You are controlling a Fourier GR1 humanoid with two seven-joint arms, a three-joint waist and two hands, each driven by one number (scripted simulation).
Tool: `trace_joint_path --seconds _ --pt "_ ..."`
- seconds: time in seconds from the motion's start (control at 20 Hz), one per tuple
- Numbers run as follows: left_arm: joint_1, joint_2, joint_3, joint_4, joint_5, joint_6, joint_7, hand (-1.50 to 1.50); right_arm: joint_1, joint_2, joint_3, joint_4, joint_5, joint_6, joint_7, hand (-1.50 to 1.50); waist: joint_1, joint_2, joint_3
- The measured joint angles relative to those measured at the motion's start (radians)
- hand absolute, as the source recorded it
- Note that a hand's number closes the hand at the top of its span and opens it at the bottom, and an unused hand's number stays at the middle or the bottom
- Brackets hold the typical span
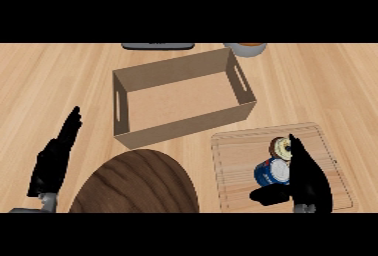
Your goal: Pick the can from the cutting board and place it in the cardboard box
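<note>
On the light wooden bench (52, 80) stands an open brown cardboard box (182, 95) with a slot handle cut in each short wall. It sits a little turned, in the upper middle of the head view, and I see nothing inside it.

Just below and to the right of the box lies a pale wooden cutting board (236, 160) with rounded corners. On this board is the blue metal can (270, 171) with a silver lid, lying near the middle of the board. Just above the can, touching it or nearly so, there is a small round object with a cream and yellow face (281, 147); I cannot tell what it is.

The black right hand (304, 175) is over the board, directly at the right side of the can. Its fingers (297, 150) point up along the can and look rather straight, and the thumb (267, 194) reaches out to the left under the can. The fingers are apart and not clamped on the can.

The black left hand (55, 157) rests at the left edge, fingers straight and together, holding nothing.

A dark round wooden board (136, 182) lies at the bottom, between the two hands. At the top edge I see a dark flat object (157, 46) and a grey bowl (246, 48), both partly cut off.
</note>
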Motion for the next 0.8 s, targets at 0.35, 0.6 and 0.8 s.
trace_joint_path --seconds 0.35,0.6,0.8 --pt "-0.009 -0.011 0.040 0.019 -0.005 -0.040 -0.002 0.00 0.017 0.059 -0.036 0.040 0.044 0.011 -0.041 -1.50 -0.003 0.000 0.000" --pt "0.007 -0.029 0.058 0.018 -0.022 -0.062 -0.015 0.00 0.017 0.094 -0.057 0.099 0.070 0.012 -0.064 -1.50 -0.002 0.000 0.000" --pt "0.000 -0.048 0.063 0.005 -0.046 -0.069 0.006 0.00 0.031 0.113 -0.064 0.109 0.081 0.023 -0.073 -1.50 -0.003 0.000 0.000"
